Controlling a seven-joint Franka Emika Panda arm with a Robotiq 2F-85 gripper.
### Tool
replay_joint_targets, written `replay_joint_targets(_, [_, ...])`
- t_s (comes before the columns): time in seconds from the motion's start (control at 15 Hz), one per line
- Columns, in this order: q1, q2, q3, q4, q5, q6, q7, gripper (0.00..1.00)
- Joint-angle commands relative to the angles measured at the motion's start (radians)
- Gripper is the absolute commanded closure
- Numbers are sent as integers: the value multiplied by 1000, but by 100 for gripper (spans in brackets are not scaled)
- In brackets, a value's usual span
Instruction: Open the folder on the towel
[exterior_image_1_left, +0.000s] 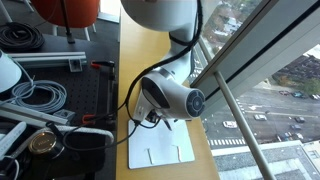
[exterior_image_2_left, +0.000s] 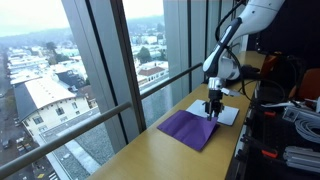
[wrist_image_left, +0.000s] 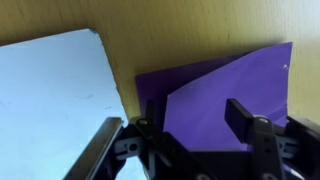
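The purple folder (exterior_image_2_left: 189, 129) lies on the wooden table (exterior_image_2_left: 150, 155) with its top cover partly raised. No towel shows under it. In the wrist view the folder (wrist_image_left: 215, 85) fills the right half, with a lighter purple panel over a darker one. My gripper (exterior_image_2_left: 213, 111) points down at the folder's end nearest the white rectangle. In the wrist view its two fingers (wrist_image_left: 190, 122) stand well apart over the folder's surface, with nothing clamped between them. In an exterior view my arm (exterior_image_1_left: 170, 97) hides the folder.
A flat white rectangle with two short slits (exterior_image_1_left: 160, 150) lies beside the folder; it also shows in the wrist view (wrist_image_left: 50, 100). Window glass and a metal rail (exterior_image_1_left: 235, 100) run along one table edge. Cables and equipment (exterior_image_1_left: 40, 95) crowd the opposite side.
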Motion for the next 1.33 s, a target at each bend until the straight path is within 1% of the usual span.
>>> replay_joint_targets(0.0, [-35, 14, 36, 7, 6, 28, 8, 58])
replay_joint_targets(0.33, [-36, 14, 41, 0, 2, 39, 7, 95])
replay_joint_targets(0.4, [-33, 14, 40, -2, -1, 44, 7, 99])
replay_joint_targets(0.53, [-16, 0, 31, -19, -15, 67, 15, 100])
replay_joint_targets(0.73, [52, -89, -10, -119, -86, 174, 67, 100])
replay_joint_targets(0.87, [95, -149, -40, -192, -157, 245, 136, 100])
replay_joint_targets(0.93, [117, -181, -59, -227, -194, 261, 181, 100])
replay_joint_targets(1.07, [156, -259, -88, -293, -255, 252, 257, 100])
replay_joint_targets(1.27, [200, -361, -119, -357, -331, 237, 322, 100])
